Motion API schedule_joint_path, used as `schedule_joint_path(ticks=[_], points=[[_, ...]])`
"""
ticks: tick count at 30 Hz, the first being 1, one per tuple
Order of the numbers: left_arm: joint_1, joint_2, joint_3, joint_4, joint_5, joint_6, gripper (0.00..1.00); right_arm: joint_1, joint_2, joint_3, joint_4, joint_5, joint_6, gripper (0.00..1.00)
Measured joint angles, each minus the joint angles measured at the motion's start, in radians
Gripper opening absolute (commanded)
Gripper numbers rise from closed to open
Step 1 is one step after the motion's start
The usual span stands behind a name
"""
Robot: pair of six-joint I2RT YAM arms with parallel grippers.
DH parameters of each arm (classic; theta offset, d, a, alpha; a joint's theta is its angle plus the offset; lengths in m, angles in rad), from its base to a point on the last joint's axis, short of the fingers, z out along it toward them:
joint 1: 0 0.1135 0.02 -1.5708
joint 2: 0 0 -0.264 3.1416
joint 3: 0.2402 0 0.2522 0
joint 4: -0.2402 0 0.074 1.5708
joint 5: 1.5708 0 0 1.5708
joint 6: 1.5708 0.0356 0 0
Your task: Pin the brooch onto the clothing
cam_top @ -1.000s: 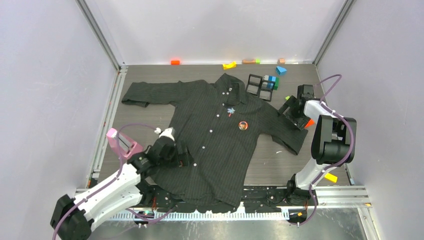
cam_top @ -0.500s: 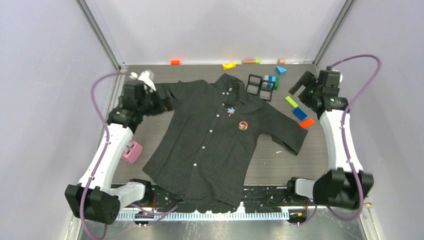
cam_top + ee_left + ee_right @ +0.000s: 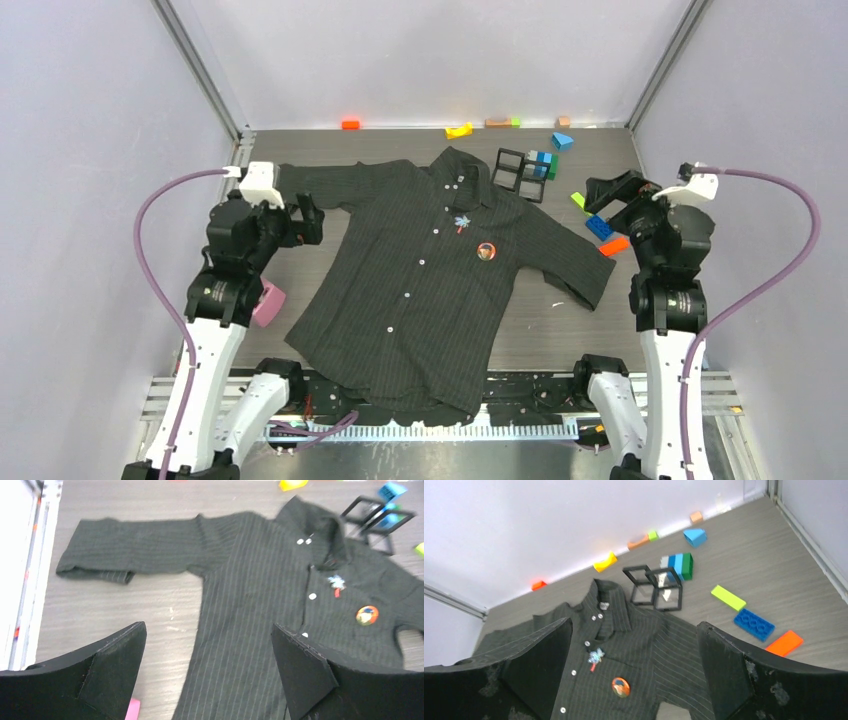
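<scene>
At far left lies a pink block (image 3: 267, 301); just right of it the left gripper (image 3: 308, 216) hangs wide open, empty, near the sleeve of the shirt (image 3: 430, 290). The shirt is spread flat mid-table, with a round brooch (image 3: 486, 251) seemingly pinned to its chest. Black frames (image 3: 520, 172) stand past the collar, and bricks (image 3: 754, 624) lie by the right gripper (image 3: 608, 192), also open and empty. Both arms have pulled upright since earlier; the shirt has not moved.

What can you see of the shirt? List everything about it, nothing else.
The shirt is dark charcoal woven-looking cloth with faint pinstripes, a collar and a row of small white buttons. It lies front up, buttoned, spread flat on the table, collar at the far side, hem reaching over the near edge. One sleeve stretches straight out toward the left arm's side; the other sleeve angles down on the right. A round orange badge and a small sparkly pin sit on its chest.
</scene>
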Motion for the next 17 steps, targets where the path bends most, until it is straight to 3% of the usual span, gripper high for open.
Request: schedule_joint_path(ticks=[7,17], points=[[0.001,0.035,-0.05,0.007,-0.069,0.019,1.0,0.0,0.015,-0.13,0.019,0.007,-0.021,1.0],[0.014,0.02,-0.05,0.038,-0.08,0.018,1.0,0.0,-0.003,-0.133,0.05,0.008,-0.029,1.0]])
